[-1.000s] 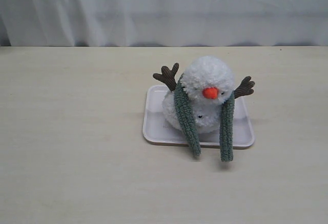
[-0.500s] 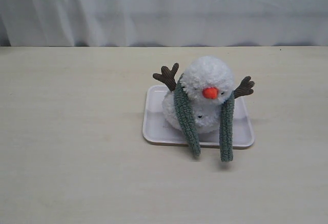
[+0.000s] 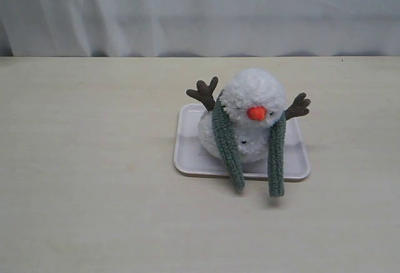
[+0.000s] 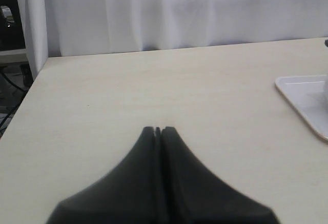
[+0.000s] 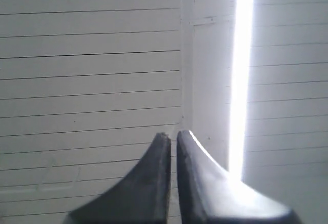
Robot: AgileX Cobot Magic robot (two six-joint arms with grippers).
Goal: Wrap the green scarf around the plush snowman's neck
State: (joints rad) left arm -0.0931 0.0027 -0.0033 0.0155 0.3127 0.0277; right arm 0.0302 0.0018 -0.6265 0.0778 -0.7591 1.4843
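As nothing in the exterior view shifts across the last second, the change is nil: the plush snowman [image 3: 253, 95] sits as before on the white tray [image 3: 187, 151], mid-worktop [image 3: 94, 192]. The green scarf [image 3: 226, 142] lies in the same drape, apparently passing behind the neck, which the head and scarf hide. Both ends hang down the front, one each side of the orange nose [image 3: 256, 113], with their tips past the tray's front rim. They are not crossed.

Neither arm shows in the exterior view.
- Left tool [image 4: 158, 130]: clenched, empty, over bare worktop, tray corner well off.
- Right tool [image 5: 173, 136]: clenched on nothing, facing up at a panelled ceiling.

Judgement: the scarf is draped and the arms look parked, so the task is likely at or near its end.
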